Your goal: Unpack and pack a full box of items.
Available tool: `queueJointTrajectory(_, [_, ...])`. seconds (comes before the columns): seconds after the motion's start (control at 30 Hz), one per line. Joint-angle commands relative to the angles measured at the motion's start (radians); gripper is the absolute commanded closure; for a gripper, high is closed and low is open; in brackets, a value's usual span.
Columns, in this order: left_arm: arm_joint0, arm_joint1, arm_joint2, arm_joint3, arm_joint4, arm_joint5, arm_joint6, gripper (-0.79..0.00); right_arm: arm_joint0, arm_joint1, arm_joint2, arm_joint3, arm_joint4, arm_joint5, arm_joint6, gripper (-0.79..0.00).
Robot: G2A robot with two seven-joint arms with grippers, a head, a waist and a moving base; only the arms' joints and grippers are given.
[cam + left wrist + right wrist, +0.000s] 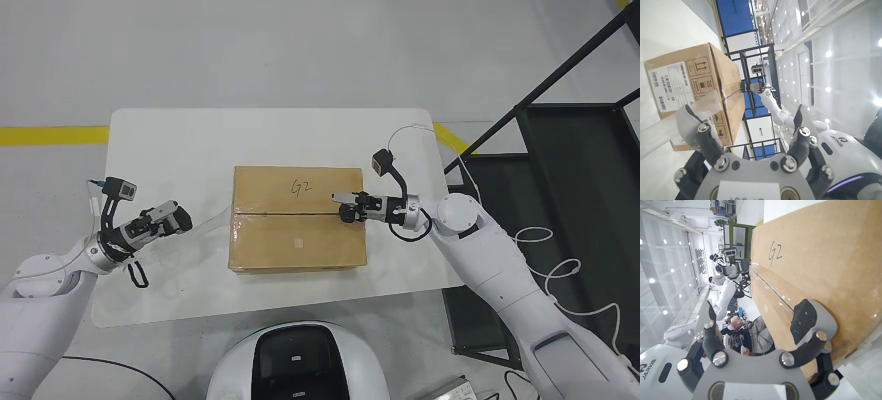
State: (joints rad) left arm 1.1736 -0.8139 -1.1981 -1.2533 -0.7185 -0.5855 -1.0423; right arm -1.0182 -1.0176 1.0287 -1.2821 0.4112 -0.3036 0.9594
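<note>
As the top view shows, the taped box [297, 232] sits at the middle of the table [400, 140]. Left wrist view: the left gripper [744, 111] gapes wide, and a clear tape strip [706, 106] runs from the box to one finger. Right wrist view: the right gripper [757, 306] is spread apart over the box's seam.

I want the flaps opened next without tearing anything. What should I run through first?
1. Box sits flat on the table: ok.
2. Seam free of tape: not ok, clear tape covers it.
3. Left gripper clear of the loose strip: not ok, the strip lies against one finger.
4. Right gripper open at the seam's end: ok, one finger rests on the box top.
5. Contents intact: cannot tell, the box is shut.
</note>
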Motion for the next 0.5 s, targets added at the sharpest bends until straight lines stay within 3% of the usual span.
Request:
queueJointTrajectory(0.0, [0.010,-0.003,0.005,-0.016,-0.015,0.024,0.019,-0.785,0.000,0.000,0.000,0.000,0.000,0.000,0.000,-0.785])
queueJointTrajectory(0.1, [0.052,-0.006,0.000,-0.060,-0.047,0.089,0.089,-0.785,0.000,0.000,0.000,0.000,0.000,0.000,0.000,-0.785])
queueJointTrajectory(0.23, [0.164,-0.002,-0.034,-0.141,-0.123,0.196,0.177,-0.785,0.000,0.000,0.000,0.000,0.000,0.000,0.000,-0.785])
queueJointTrajectory(0.47, [0.332,0.005,-0.102,-0.251,-0.100,0.258,0.357,-0.785,0.000,0.000,0.000,0.000,0.000,0.000,0.000,-0.785])
